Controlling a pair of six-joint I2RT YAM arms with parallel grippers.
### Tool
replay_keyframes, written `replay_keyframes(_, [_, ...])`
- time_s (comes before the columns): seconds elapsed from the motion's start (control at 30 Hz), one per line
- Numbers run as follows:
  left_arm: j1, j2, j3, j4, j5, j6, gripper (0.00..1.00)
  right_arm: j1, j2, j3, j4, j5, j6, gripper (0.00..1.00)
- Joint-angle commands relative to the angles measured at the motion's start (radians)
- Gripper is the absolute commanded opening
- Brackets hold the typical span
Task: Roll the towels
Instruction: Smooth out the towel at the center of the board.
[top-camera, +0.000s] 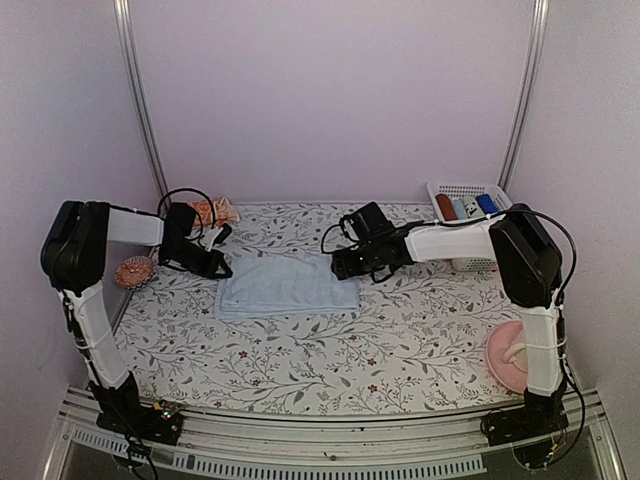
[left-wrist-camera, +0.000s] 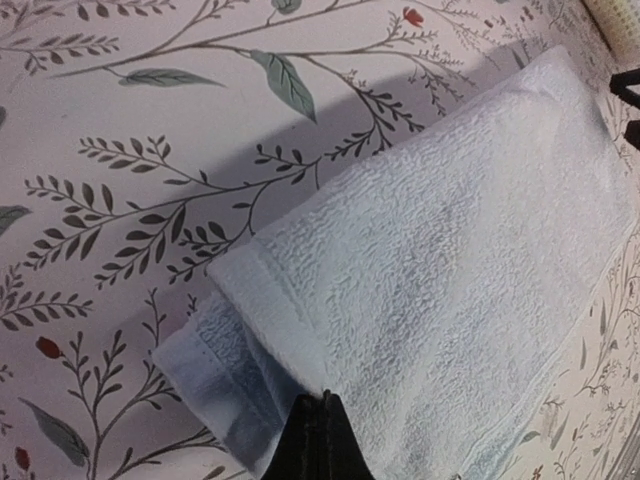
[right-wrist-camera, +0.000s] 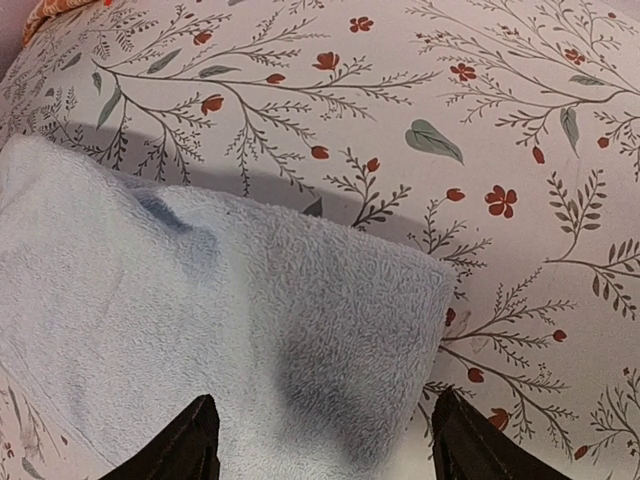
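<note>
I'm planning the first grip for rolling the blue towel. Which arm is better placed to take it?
Probably the right: the right tool is open, its fingers straddling a corner of the blue towel. The left tool sits shut at the other end and would need reopening.

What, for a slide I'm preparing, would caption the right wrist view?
Open right gripper poised over a corner of the folded light blue towel on the floral tablecloth.

Pale lilac walls (top-camera: 330, 90), floral-print table (top-camera: 400, 340)
</note>
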Motion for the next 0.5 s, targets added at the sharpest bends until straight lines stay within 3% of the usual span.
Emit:
replay_keyframes(0.0, [-0.008, -0.073, -0.031, -0.030, 0.002, -0.002, 0.00, -0.008, 0.031, 0.042, -0.025, 0.044, -0.010, 0.74])
replay_keyframes(0.47, [-0.006, -0.110, -0.074, -0.059, -0.063, -0.008, 0.00, -0.009, 0.107, 0.117, -0.090, 0.113, -0.022, 0.74])
